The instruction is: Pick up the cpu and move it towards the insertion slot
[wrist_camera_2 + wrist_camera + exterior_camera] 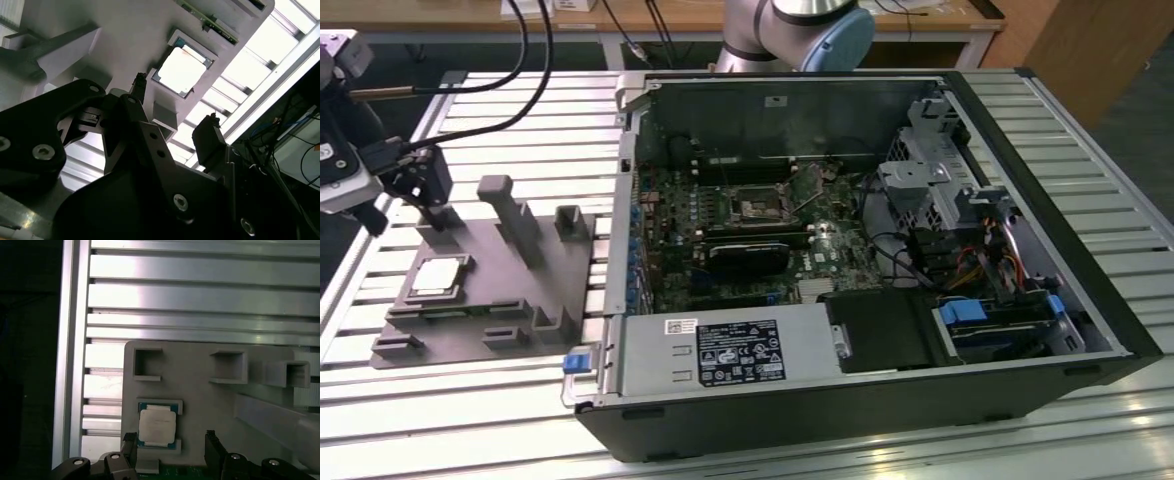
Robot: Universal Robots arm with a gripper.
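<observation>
gripper [406, 212] stands at the exterior view's left edge, wrist upright and fingers pointing down over the grey fixture plate [507, 315], with black cables [520, 70] arching away from the wrist. in both wrist views the two black fingers [210, 137] are spread well apart with nothing between them; claw empty. the cpu [182, 70] lies flat in a shallow square recess of the plate, silvery top up with a paler rim, just beyond the fingertips and roughly in line with the gap between them; no contact with it observed. in the first wrist view the cpu [157, 426] lies between the fingertips and a row of three hollow square blocks [227, 355] on the plate. in the exterior view the cpu [438, 275] sits on the plate's left part, nearer the camera than the gripper. the plate rests on a slatted aluminium table [494, 110]. to the exterior view's right, well apart from the cpu, an open computer case [854, 420] lies on its side; the insertion slot [758, 208] shows on the green motherboard, with a black fan card [747, 255] just beside it. the arm's base [801, 30] rises behind the case.
</observation>
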